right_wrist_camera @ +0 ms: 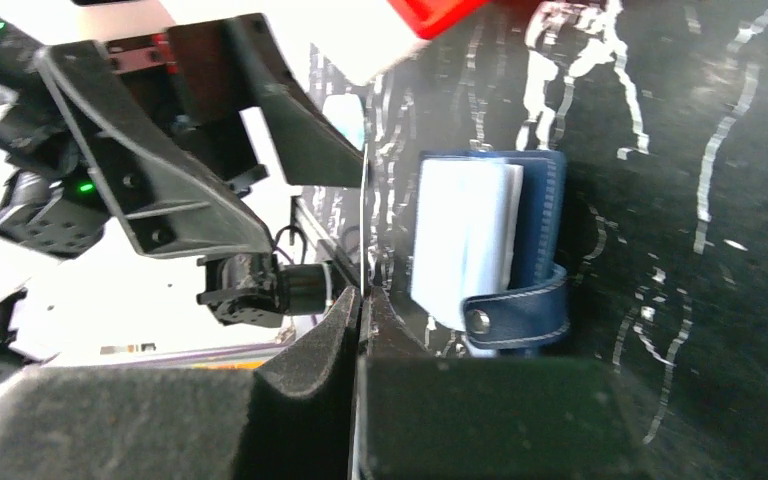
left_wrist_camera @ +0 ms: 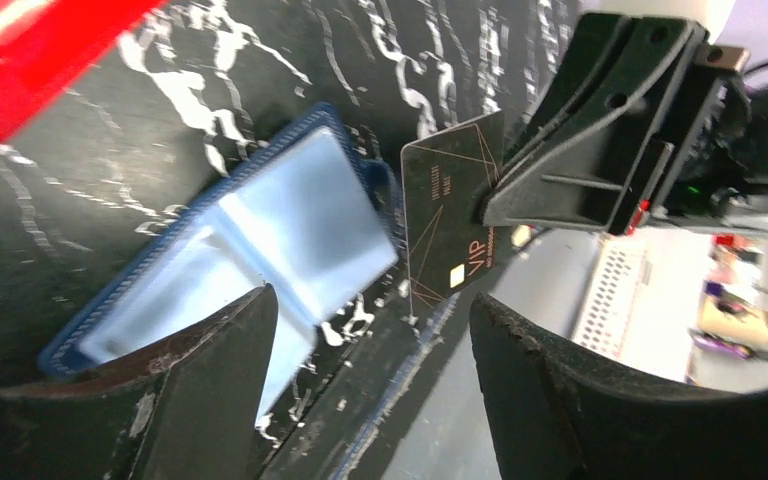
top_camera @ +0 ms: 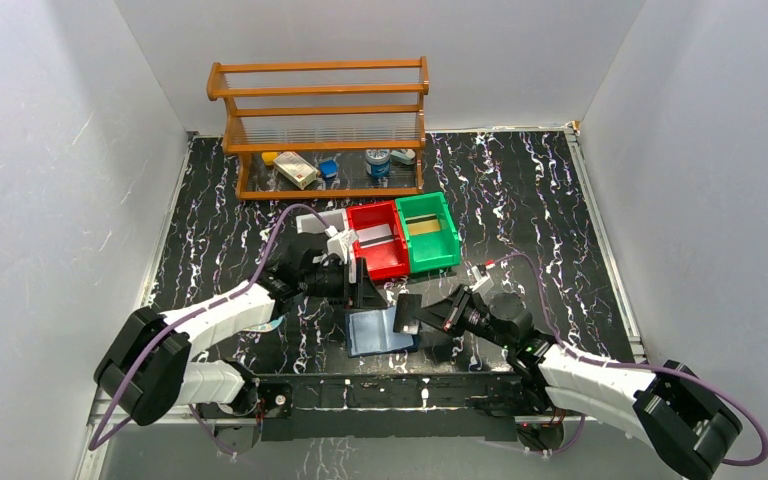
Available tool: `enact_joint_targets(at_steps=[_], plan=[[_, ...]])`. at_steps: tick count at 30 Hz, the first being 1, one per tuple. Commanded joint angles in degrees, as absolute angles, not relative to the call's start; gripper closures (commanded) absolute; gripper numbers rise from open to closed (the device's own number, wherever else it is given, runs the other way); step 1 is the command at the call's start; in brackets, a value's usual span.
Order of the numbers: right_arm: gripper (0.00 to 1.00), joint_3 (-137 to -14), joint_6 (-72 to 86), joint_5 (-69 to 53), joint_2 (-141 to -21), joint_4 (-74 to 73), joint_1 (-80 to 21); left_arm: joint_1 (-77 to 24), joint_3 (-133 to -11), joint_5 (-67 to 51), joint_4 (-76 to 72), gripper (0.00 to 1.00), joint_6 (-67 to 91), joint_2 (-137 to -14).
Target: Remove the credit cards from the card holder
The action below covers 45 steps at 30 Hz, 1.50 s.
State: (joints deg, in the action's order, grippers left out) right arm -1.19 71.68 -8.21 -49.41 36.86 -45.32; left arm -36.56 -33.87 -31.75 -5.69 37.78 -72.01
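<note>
One dark navy card holder (top_camera: 378, 332) lies unfolded at the near middle of the table (top_camera: 560, 220), pale blue inner faces up, its snap strap at one edge. The right gripper (top_camera: 430, 315) is clamped on a dark VIP card (left_wrist_camera: 452, 215) just right of it. The left gripper (left_wrist_camera: 370, 305) hangs above, jaws apart and empty.

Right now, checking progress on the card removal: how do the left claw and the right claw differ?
The left claw stands open and empty; the right claw is pinched shut on a dark VIP-printed credit card. The left claw looks down on the open navy card holder with pale blue inner faces; the right claw holds its card beside that holder's edge. Both are black, close to the holder.
</note>
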Motion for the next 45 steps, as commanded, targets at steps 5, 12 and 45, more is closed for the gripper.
enact_joint_targets(at_steps=[5,12,45], plan=[[0.97,-1.59,69.53,-11.46,-45.95,47.22,-45.00,-36.71,-29.25,-46.62,-29.87,0.25,49.95,-72.35],[0.96,-1.54,71.19,-13.16,-45.65,52.08,-44.95,-36.67,-29.13,-50.77,-35.62,0.26,52.50,-74.35],[0.94,-0.63,72.31,-15.39,-48.33,57.92,-44.96,-39.99,-27.95,-52.86,-48.27,0.81,59.92,-74.21]])
